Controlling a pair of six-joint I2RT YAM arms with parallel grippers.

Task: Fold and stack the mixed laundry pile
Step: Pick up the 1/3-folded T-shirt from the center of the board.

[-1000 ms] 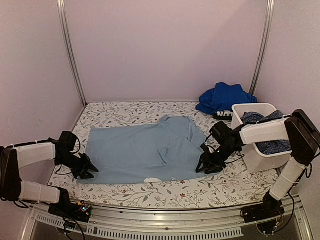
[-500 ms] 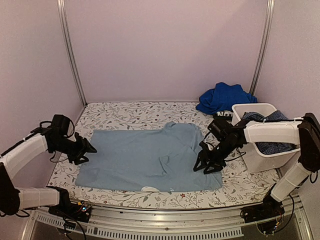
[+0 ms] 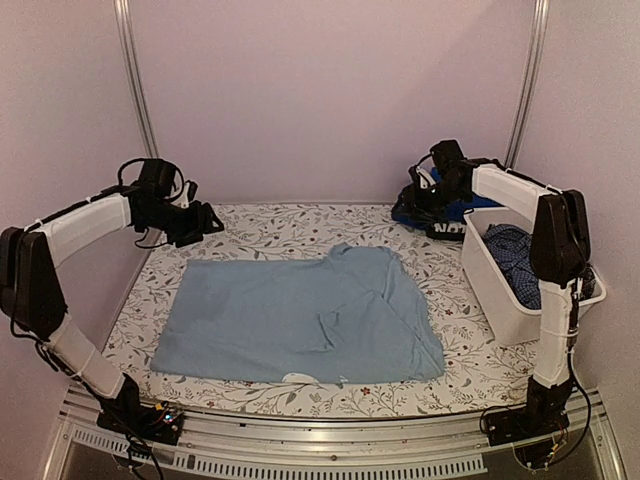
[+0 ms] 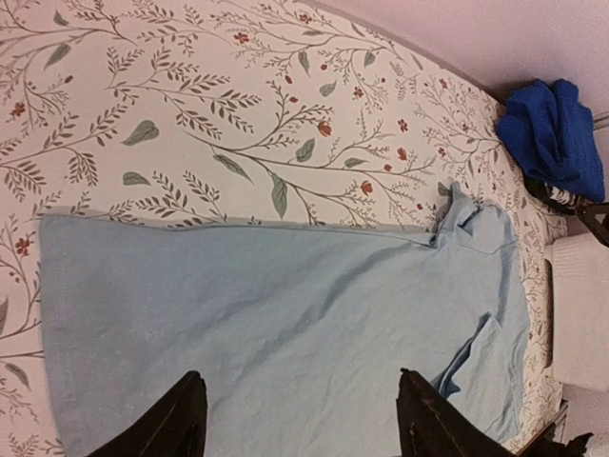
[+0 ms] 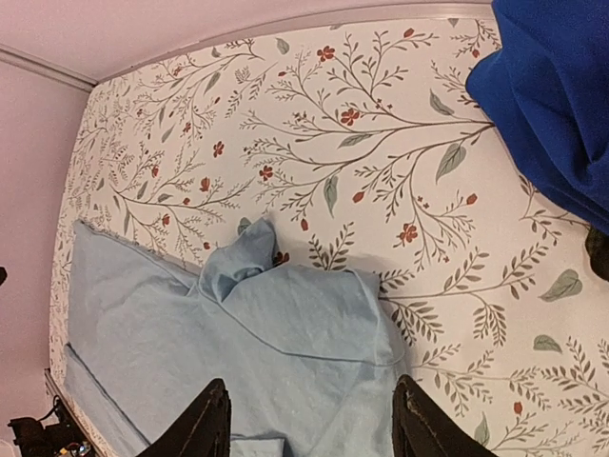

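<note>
Left tool [image 4: 300, 409] and right tool [image 5: 309, 400] are hanging open, gripping nothing. Pale blue garment [image 3: 300, 315] is lying spread flat, down ahead of both, collar and one sleeve rumpled. Royal blue garment [image 5: 552, 105] is sitting crumpled just beside the right tool.

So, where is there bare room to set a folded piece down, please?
The widest bare patch is the back strip of the cover, between the shirt and the wall, left of the royal blue garment. Narrow margins run along the shirt's left and front edges. The right is crowded by the tub.
</note>
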